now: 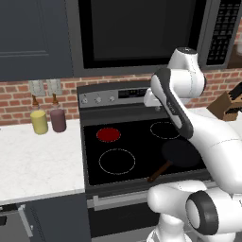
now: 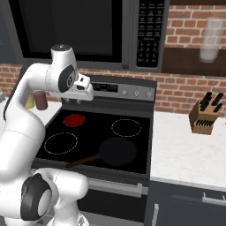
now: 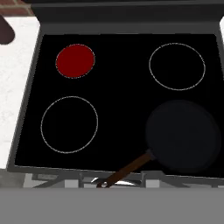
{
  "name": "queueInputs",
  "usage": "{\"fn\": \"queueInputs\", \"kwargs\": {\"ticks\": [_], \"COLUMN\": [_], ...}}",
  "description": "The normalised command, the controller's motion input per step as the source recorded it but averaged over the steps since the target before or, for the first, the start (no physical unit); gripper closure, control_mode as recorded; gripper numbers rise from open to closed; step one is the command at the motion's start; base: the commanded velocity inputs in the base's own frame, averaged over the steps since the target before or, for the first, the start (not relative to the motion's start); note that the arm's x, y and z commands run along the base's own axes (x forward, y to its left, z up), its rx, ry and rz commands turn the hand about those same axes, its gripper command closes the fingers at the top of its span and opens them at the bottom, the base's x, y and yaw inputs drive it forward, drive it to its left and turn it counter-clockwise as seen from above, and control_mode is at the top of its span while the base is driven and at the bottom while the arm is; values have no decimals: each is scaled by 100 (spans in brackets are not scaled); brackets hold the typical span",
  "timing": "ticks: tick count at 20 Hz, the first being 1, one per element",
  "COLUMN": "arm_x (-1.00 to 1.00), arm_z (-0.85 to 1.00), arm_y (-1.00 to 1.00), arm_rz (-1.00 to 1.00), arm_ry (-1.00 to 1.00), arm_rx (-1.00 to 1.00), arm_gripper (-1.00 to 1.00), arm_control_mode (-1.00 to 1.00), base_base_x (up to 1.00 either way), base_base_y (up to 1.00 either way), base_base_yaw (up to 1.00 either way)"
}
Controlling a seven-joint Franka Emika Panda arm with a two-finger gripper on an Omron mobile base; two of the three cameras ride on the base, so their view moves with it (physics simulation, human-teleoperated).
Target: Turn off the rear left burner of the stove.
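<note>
On the stove (image 1: pixel 142 142), the rear left burner (image 1: pixel 108 134) is seen glowing red, behind the larger ringed zone. The tool (image 2: pixel 84 90) is held above the stove's front part, right of that burner; the knobs (image 1: pixel 98 99) on the panel lie beyond, and whether it is clenched cannot be told.

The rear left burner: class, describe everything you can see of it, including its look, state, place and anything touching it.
The rear left burner is a small round zone, flush in the black glass top of the stove. Its disc glows solid red, so it looks switched on, while the other visible rings are plain black inside thin white outlines. It sits at the back left, just before the grey control panel. Nothing rests on it; the dark frying pan lies on the front right zone, well apart.
</note>
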Motion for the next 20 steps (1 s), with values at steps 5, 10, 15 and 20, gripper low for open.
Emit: {"fn": "queueInputs", "kwargs": {"ticks": [5,10,15,20], "arm_x": [0,0,0,0], "arm_z": [0,0,0,0], "arm_y": [25,42,48,50], "arm_rz": [0,0,0,0], "arm_ry": [-7,-15,-10,-11], "arm_rx": [0,-5,-10,-13], "arm_gripper": [-100,-100,-100,-100], "arm_control_mode": [-100,-100,-100,-100], "base_base_x": [0,0,0,0], "base_base_y": [0,0,0,0], "base_base_yaw": [0,0,0,0]}}
